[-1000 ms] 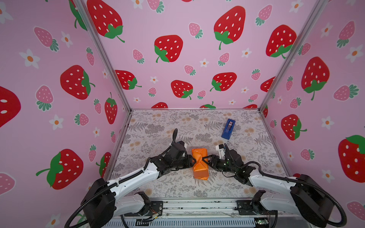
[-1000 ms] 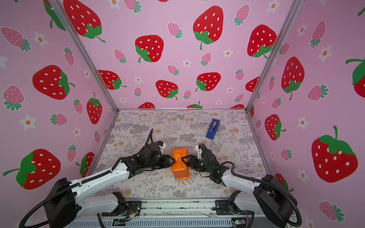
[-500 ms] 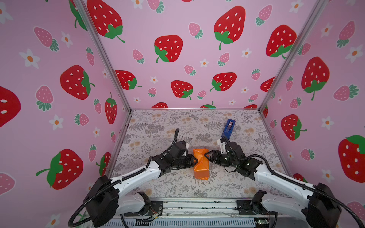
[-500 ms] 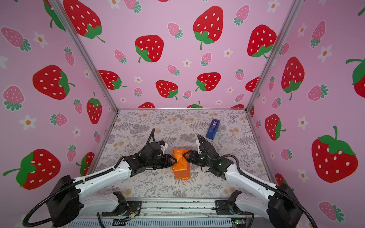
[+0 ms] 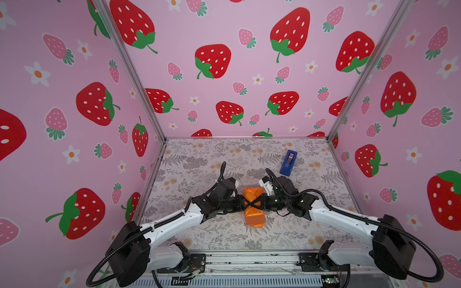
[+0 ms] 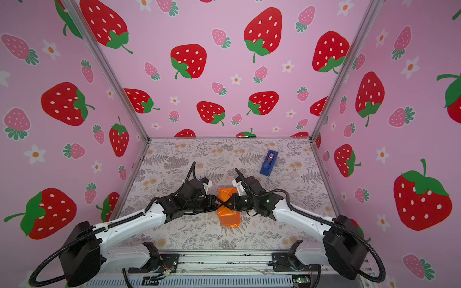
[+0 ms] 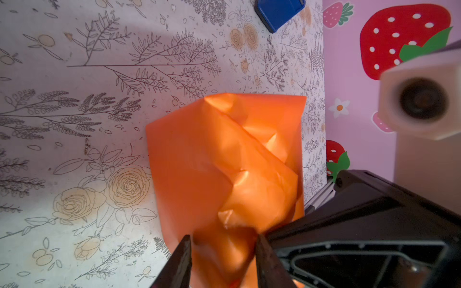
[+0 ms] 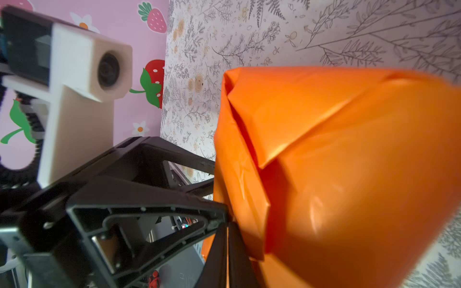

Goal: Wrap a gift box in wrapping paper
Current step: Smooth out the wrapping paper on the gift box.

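The wrapping paper is a glossy orange bundle folded into a parcel on the floral table cover, seen in both top views. The gift box is hidden inside it. My left gripper comes in from the left, and my right gripper from the right. Their tips meet at the parcel's pinched middle. In the left wrist view the left gripper has crumpled paper filling the space between its fingers. In the right wrist view the right gripper is shut, a thin orange sliver in its slit, beside the paper.
A blue tape dispenser lies on the table at the back right, also in the left wrist view. Pink strawberry walls enclose the table on three sides. The arm bases and a metal rail run along the front edge.
My right gripper has swung in to the parcel's middle and closed its jaws there. The left gripper has kept its hold and hardly moved. The parcel has stayed in place.
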Available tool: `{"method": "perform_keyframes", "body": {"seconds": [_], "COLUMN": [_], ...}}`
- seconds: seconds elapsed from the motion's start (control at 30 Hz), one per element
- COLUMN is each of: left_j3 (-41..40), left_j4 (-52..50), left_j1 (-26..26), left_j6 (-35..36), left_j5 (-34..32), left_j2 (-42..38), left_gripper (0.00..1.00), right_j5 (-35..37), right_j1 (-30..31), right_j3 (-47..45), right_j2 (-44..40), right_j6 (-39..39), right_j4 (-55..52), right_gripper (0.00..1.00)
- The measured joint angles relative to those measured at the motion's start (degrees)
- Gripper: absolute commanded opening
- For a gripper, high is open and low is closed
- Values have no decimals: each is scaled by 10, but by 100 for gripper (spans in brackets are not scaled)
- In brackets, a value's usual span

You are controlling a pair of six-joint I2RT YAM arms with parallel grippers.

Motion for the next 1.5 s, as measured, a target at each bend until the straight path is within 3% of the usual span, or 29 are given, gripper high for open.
{"method": "perform_keyframes", "body": {"seconds": [0.37,0.57,0.93,1.3,1.5], "left_j3": [7,5,5,6,6], "left_j4": [-52,-60,-58,-56,-55], "left_j1": [0,-1,0,1,1], "left_j6": [15,15,23,25,25], "left_j5": [32,56,67,71,71], "left_j2": [-26,-21,-17,-14,-14], "left_gripper": [43,35,32,32,32], "right_j5": [22,23,29,-12,11], "right_j1": [-3,-3,-7,-24,-61], "right_j3": [10,11,24,60,64], "right_j2": [-2,-1,-1,74,69], "right_j6": [-21,-21,-21,-17,-39], "right_j4": [-26,-27,-37,17,0], "right_gripper": [5,5,16,12,10]}}
